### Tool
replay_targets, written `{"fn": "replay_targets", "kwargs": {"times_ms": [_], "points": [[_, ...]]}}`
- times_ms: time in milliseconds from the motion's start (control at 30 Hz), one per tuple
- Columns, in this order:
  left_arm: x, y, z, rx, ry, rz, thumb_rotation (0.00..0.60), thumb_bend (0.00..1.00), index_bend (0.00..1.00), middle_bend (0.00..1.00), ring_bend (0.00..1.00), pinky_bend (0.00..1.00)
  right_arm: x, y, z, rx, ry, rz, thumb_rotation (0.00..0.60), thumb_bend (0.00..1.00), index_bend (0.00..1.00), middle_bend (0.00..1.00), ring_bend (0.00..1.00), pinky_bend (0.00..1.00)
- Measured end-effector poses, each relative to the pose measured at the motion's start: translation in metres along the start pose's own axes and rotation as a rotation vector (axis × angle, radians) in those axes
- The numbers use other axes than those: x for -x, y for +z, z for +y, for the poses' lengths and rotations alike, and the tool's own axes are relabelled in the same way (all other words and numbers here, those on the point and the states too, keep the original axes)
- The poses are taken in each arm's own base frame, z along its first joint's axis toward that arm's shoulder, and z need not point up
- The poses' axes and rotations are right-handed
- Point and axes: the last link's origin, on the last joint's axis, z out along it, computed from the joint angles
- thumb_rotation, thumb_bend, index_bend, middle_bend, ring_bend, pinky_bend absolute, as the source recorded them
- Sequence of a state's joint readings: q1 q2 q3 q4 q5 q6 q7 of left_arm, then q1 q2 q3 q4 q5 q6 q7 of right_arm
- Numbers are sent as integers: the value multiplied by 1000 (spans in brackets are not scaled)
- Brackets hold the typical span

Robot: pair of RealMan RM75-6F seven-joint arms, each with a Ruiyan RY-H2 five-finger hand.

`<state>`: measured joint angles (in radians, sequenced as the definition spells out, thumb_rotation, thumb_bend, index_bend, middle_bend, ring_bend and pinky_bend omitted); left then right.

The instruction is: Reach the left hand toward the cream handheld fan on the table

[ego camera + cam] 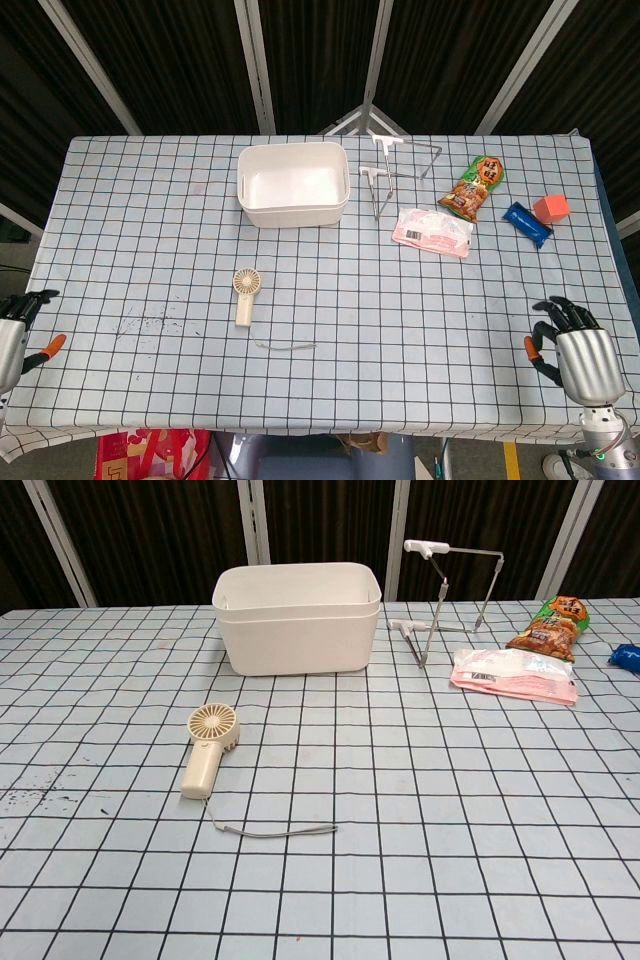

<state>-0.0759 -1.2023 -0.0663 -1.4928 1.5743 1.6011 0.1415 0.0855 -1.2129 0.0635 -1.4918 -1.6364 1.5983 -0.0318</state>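
While the left hand point(15, 330) hovers spread and empty at the near-left table edge, we judge step 1 unstarted: reach right and farther toward the cream handheld fan point(246, 294), left of centre.

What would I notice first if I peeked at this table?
Probably the big white tub sitting near the far middle of the checked tablecloth. Next, the little cream fan lying flat in front of it, with its thin strap trailing to the right. Two robot hands wait at the near corners, the left hand and the right hand, holding nothing.
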Motion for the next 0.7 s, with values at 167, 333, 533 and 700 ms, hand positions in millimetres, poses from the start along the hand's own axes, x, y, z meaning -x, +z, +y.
{"fn": "replay_targets", "kwargs": {"times_ms": [167,333,533,700], "points": [[-1,1,-3,-33,40,-79,600,0,0,0,0,67,0,2,0,6,-3,-15,600,430,204,159,80,206],[-1,2,-1,-30,46,-89,600,0,0,0,0,67,1,2,1,2,-6,-24,600,430,204,158,80,206],[0,1,4,-24,54,-95,600,0,0,0,0,67,-1,-1,2,1,8,-25,600,430,204,159,80,206],[1,2,10,-7,67,-96,600,0,0,0,0,67,-2,-2,1,0,14,-18,600,430,204,159,80,206]]}}
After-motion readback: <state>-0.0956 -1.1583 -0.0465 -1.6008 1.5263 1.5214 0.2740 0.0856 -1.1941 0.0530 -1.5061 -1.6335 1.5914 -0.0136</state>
